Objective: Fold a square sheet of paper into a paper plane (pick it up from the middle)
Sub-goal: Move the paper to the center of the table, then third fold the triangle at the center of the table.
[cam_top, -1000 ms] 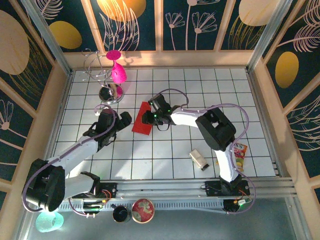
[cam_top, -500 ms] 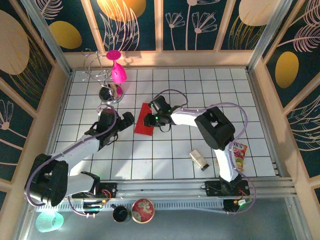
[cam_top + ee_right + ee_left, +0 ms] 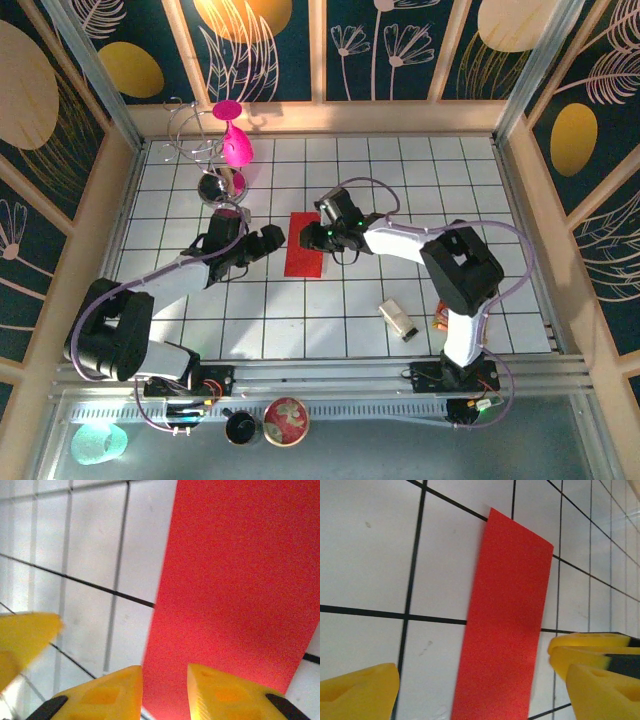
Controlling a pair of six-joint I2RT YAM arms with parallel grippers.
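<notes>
The square sheet of paper (image 3: 305,246) lies flat on the white tiles as a narrow red rectangle, about one tile wide and two long. A paper plane is out of view. My left gripper (image 3: 274,239) sits just left of the paper. In the left wrist view the left gripper (image 3: 480,695) is open wide, with the red strip (image 3: 507,620) lying between its yellow fingers (image 3: 357,692). My right gripper (image 3: 320,237) is over the strip's right side. The right gripper (image 3: 165,692) shows a narrow gap, low over the paper's (image 3: 235,580) left edge.
A magenta goblet (image 3: 236,142) and a wire stand with a chrome base (image 3: 214,186) stand at the back left. A small silver box (image 3: 398,318) lies front right, with a snack packet (image 3: 440,322) beside the right arm. A bowl (image 3: 286,420) and a black cup (image 3: 241,428) sit below the rail.
The red paper has slid to the right and turned square with the tile lines. The right gripper moved right with it. The left gripper followed and its jaws narrowed slightly.
</notes>
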